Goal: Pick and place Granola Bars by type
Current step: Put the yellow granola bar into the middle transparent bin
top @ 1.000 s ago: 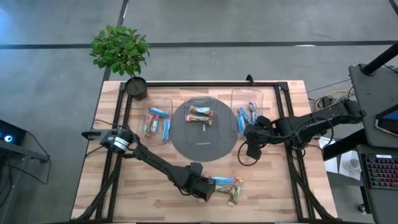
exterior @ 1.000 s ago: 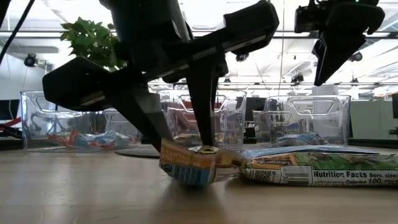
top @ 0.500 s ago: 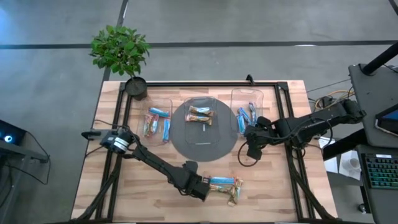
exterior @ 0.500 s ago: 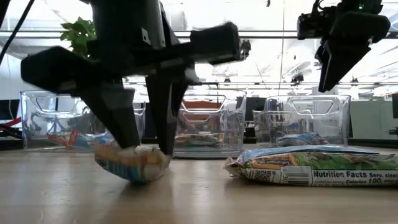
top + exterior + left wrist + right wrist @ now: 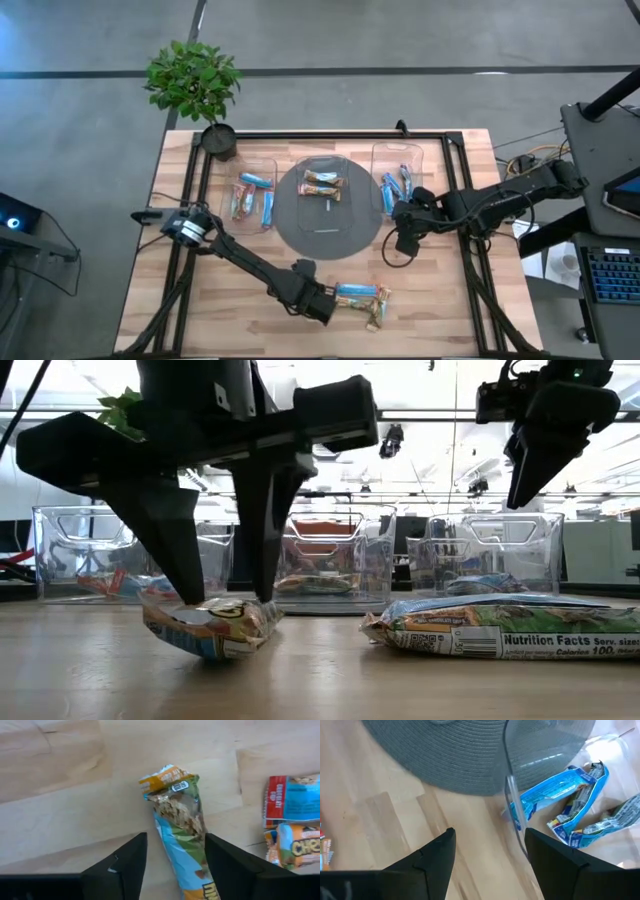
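One bar (image 5: 179, 827) lies between the left gripper (image 5: 175, 865) fingers (spread, not clamped) near the table's front edge — close squarely across its middle before lifting; right gripper (image 5: 487, 855) open by the right bin (image 5: 512, 800)

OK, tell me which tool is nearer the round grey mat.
Right. The right tool hangs just off the round grey mat, beside its edge. The left tool is farther, at the table's front, straddling a granola bar.

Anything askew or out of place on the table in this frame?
Yes: the granola bar between the left pincer fingers near the table's front edge sits tilted, one end off the wood. Three more bars lie loose beside it, outside the bins. The right pincer hovers by the right bin.
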`<state>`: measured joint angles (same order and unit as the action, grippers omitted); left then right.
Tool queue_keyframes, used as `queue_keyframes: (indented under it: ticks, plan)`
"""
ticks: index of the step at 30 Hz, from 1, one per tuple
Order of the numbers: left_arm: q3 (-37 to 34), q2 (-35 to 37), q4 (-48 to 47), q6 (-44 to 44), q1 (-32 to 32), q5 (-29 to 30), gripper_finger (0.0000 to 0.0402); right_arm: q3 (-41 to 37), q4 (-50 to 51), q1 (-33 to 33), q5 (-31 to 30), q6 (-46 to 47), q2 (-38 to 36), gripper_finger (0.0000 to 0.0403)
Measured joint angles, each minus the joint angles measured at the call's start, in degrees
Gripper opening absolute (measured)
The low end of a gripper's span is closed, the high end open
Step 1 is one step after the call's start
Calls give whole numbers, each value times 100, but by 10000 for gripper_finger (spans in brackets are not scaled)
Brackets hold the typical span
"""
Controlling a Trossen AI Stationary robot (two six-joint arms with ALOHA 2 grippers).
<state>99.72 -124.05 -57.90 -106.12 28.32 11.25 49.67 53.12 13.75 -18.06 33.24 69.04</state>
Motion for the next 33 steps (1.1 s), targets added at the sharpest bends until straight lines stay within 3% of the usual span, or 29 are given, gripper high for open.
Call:
queue_keyframes:
  ticks: [6,12,21,25,29,33]
  plan:
    - [2,2,201,-175,4,2,197,0,-15,-2,-16,-22,0,228]
    - [-365,-2,1068,-205,13,-153,197,0,-17,-2,-142,-35,0,228]
    - [-604,22,1071,-251,117,-409,193,-39,-13,-2,-147,-35,0,228]
    - [-610,13,961,-119,88,-391,159,-47,-17,-3,-151,-42,0,228]
    - [-626,52,946,2,4,-293,97,-50,-26,-2,-160,-45,-2,228]
    - [-667,305,857,70,-129,339,48,-50,-50,-2,-166,-40,-63,228]
